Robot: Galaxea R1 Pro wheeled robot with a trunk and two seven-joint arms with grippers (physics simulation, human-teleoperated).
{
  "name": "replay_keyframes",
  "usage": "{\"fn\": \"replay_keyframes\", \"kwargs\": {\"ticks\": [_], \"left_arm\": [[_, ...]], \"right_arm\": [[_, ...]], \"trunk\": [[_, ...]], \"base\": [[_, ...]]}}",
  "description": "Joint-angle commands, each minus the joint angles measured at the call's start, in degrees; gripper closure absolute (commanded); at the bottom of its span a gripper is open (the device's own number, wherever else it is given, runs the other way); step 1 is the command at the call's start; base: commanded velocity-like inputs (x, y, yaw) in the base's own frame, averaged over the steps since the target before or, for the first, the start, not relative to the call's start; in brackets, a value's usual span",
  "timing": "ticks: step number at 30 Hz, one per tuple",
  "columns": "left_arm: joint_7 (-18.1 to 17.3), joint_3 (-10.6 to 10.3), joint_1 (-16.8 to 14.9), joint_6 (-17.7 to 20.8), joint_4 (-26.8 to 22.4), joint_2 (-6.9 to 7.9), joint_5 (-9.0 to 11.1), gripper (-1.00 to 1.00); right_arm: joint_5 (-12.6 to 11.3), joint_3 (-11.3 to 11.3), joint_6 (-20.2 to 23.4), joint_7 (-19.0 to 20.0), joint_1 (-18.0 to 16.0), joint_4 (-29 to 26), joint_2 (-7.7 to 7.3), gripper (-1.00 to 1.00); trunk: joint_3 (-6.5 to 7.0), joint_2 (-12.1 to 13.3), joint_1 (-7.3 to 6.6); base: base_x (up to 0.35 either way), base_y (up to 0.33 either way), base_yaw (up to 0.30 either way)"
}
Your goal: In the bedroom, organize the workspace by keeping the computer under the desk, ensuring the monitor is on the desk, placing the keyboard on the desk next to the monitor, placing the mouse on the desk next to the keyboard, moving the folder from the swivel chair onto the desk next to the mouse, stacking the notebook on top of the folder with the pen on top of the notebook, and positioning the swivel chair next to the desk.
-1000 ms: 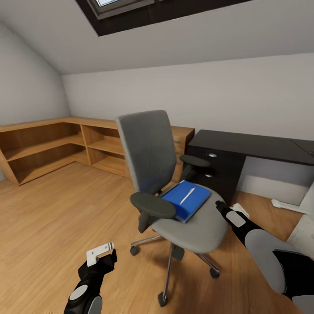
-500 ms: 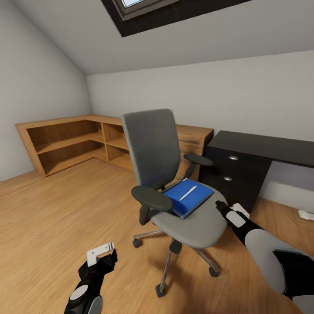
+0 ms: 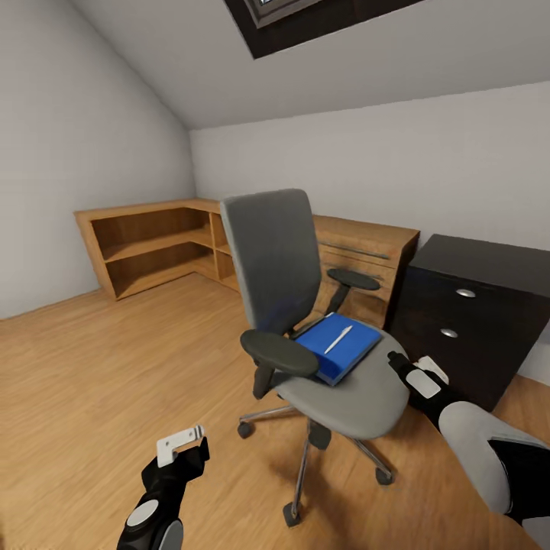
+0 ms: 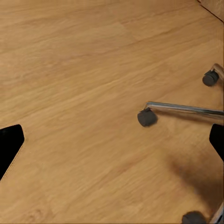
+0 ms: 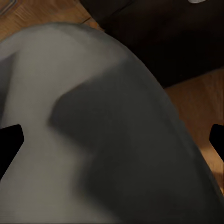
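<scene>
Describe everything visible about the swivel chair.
The swivel chair is grey, with a tall upright backrest, a rounded seat, two dark padded armrests and a chrome star base on dark casters, standing on the wood floor beside the dark desk. A blue folder lies on the seat with a white pen on top.

A gray swivel chair (image 3: 305,321) stands on the wood floor (image 3: 99,367) in front of me. A blue folder (image 3: 340,347) lies on its seat, and a white pen (image 3: 338,339) lies on top of the folder. My right gripper (image 3: 399,362) is just beside the seat's edge. My left gripper (image 3: 182,445) hangs low over the floor. A black worktop (image 3: 481,305) with drawers stands to the right, and wooden shelves (image 3: 153,248) line the wall.
</scene>
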Motion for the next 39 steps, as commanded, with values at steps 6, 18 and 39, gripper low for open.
{"fn": "replay_keyframes", "kwargs": {"ticks": [6,18,39], "left_arm": [[0.4,-0.2,0.0,0.3,-0.1,0.01,0.6,-1.0],[0.4,-0.2,0.0,0.5,-0.1,0.01,0.6,-1.0],[0.4,-0.2,0.0,0.5,-0.1,0.01,0.6,-1.0]], "right_arm": [[-0.7,-0.4,-0.1,0.1,0.0,0.0,2.36,-1.0],[-0.7,-0.3,-0.2,0.2,0.0,-0.6,2.41,-1.0],[-0.7,-0.4,-0.1,0.1,0.0,-0.8,2.36,-1.0]], "trunk": [[-0.26,0.0,0.02],[-0.32,0.0,0.02],[-0.32,0.0,0.02]], "base": [[0.045,0.0,0.26],[-0.069,0.0,0.036],[-0.118,0.0,0.0]]}}
